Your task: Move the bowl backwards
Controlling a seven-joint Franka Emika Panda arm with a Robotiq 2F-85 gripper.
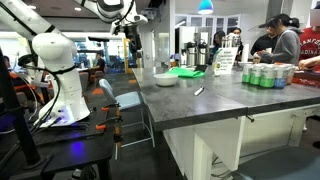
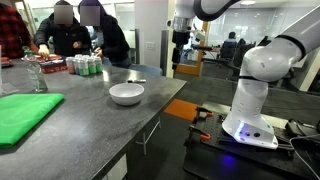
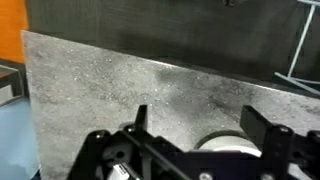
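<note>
**My jaws, spread wide and empty, above the grey worktop (image 3: 110, 80).**
In the wrist view my two black fingers (image 3: 258, 126) stand far apart, gripping nothing and touching nothing. Between them, low in the picture and closer to one finger, part of the white bowl (image 3: 226, 144) shows, lying beneath my jaws on the worktop. In both exterior views the bowl (image 1: 165, 77) (image 2: 126, 94) sits upright on the worktop, well below my jaws and clear of them. A flat green cloth (image 2: 25, 115) lies on the far side of the bowl from my jaws. A cluster of cans (image 2: 84, 65) stands farther off.
</note>
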